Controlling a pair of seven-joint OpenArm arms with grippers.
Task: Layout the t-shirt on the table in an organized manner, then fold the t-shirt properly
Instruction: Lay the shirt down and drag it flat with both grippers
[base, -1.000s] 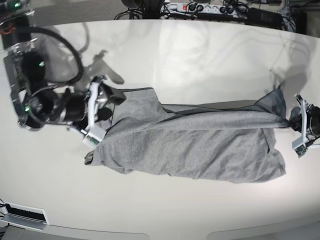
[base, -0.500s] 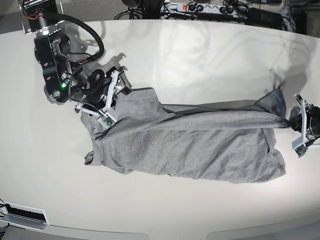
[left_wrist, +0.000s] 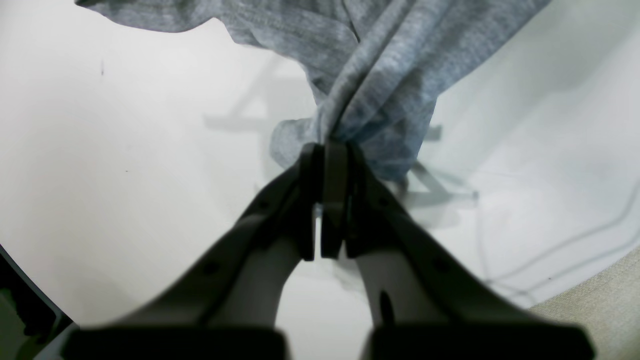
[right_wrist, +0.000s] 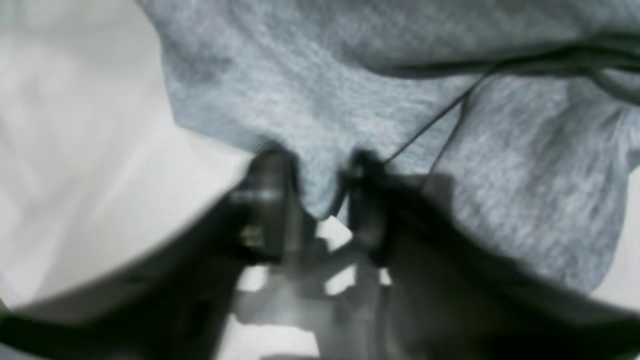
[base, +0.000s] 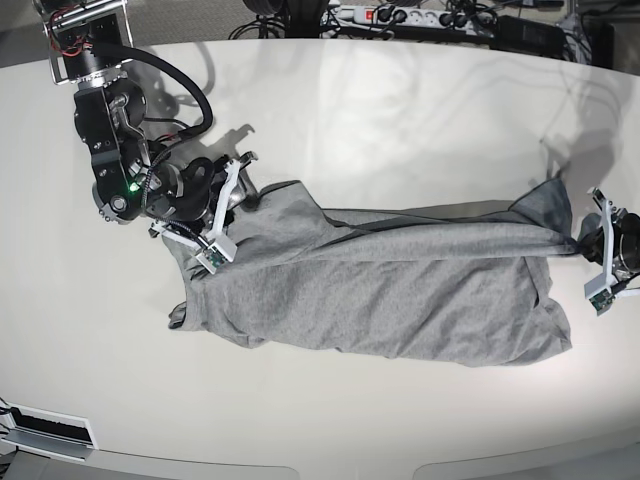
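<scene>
Left gripper (left_wrist: 330, 165) clamped on bunched t-shirt (base: 400, 290) corner, R end of table (base: 400, 110). Right gripper (right_wrist: 315, 200) parted astride cloth edge at L end. Shirt lies crumpled mid-table; bare glossy top all round, cables (base: 430, 18) behind far edge.

The shirt (base: 400, 290) lies on the table (base: 400, 110), stretched long across its middle between my two arms. My left gripper (base: 590, 248) is at the shirt's right end in the base view, closed on a bunched corner well above the tabletop. My right gripper (base: 228, 205) is at the opposite end, at the far corner, its jaws apart with a fold of cloth between them. A power strip (base: 400, 17) lies beyond the table's far edge.
</scene>
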